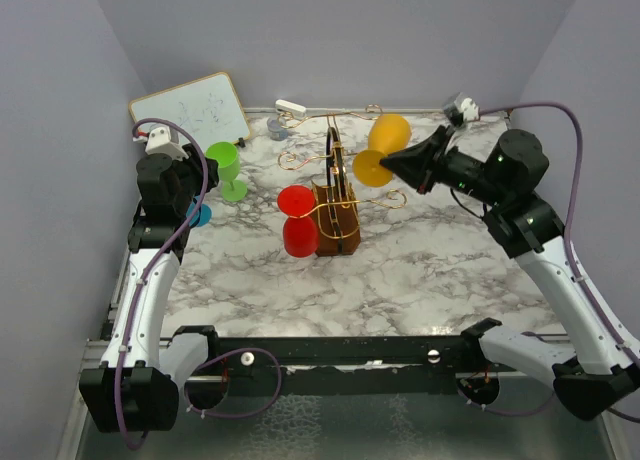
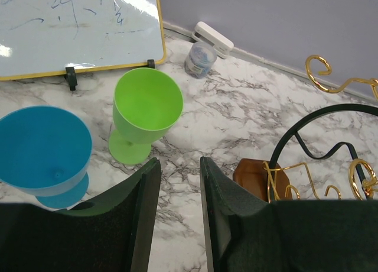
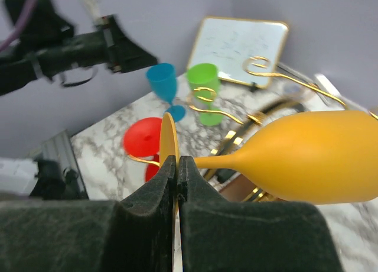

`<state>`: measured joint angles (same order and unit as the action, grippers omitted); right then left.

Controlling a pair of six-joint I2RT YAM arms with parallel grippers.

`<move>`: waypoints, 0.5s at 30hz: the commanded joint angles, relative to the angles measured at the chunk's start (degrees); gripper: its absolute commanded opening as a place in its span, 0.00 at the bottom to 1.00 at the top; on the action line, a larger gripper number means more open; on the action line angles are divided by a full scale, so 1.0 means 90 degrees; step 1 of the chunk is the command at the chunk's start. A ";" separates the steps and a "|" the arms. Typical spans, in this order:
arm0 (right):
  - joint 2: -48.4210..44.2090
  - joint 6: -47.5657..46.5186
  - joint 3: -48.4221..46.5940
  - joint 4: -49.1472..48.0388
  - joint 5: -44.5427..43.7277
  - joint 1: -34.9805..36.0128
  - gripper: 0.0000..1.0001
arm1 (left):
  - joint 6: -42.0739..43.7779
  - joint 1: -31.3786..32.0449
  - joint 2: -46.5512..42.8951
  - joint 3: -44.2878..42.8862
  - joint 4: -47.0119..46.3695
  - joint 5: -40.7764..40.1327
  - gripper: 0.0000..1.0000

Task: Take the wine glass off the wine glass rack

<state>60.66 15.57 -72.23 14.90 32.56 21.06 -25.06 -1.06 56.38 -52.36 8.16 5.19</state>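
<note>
The wine glass rack (image 1: pixel 337 205) has a brown wooden base and gold wire arms and stands mid-table. A red wine glass (image 1: pixel 298 220) hangs on its left arm. My right gripper (image 1: pixel 392 162) is shut on the round foot of an orange wine glass (image 1: pixel 380 148), held tilted in the air just right of the rack's top. In the right wrist view the orange foot (image 3: pixel 168 139) is pinched edge-on between the fingers (image 3: pixel 159 189), bowl (image 3: pixel 313 159) to the right. My left gripper (image 2: pixel 177 171) is open and empty over the table, left of the rack base (image 2: pixel 260 174).
A green wine glass (image 1: pixel 228 168) and a blue one (image 1: pixel 199 214) stand upright at the left, close to my left gripper. A whiteboard (image 1: pixel 190 108) leans at the back left. A small grey cup (image 1: pixel 276 128) and white block (image 1: pixel 291 108) sit by the back wall.
</note>
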 commanded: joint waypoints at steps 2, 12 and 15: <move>-0.0555 -0.1925 0.0104 -0.0643 -0.0484 0.1667 0.01 | -0.0044 -0.0039 0.0002 -0.0033 -0.0165 0.0169 0.36; -0.0624 -0.5545 0.0561 0.0050 -0.2359 0.4890 0.01 | -0.0241 -0.0031 -0.0084 -0.0408 0.0379 0.0813 0.40; -0.0569 -0.6521 0.0988 0.0027 -0.3404 0.5888 0.01 | -0.0280 -0.0030 -0.0302 -0.0773 0.0886 0.1155 0.43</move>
<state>55.59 -25.15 -67.68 13.87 17.19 64.58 -26.35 -1.06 56.36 -54.17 11.46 9.56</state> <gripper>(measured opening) 0.018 0.405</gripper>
